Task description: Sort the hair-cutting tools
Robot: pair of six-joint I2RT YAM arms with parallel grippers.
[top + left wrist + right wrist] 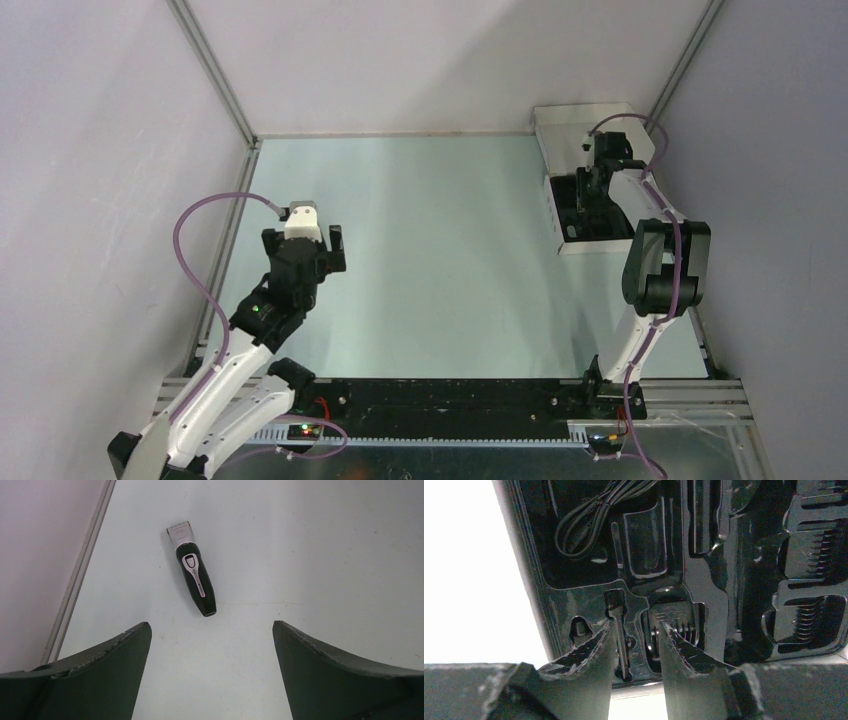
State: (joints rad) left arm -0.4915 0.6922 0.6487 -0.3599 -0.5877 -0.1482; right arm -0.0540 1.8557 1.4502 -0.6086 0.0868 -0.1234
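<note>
The silver-grey and black hair clipper [196,577] lies flat on the table, blade end away from me; it does not show in the top view. My left gripper [210,630] hovers just short of its butt end, open wide and empty; it is at the table's left in the top view [303,245]. My right gripper [636,630] is low over the black tray [575,218], with its jaws a little apart. The thin stick brush [620,640] lies in its slot between them. The coiled cable [584,525], a blocky piece [646,545] and a comb attachment [674,625] sit in tray recesses.
The tray sits in a white box [585,120] at the far right corner against the enclosure wall. More comb attachments [819,545] fill the tray's right side. A metal rail [80,575] edges the table left of the clipper.
</note>
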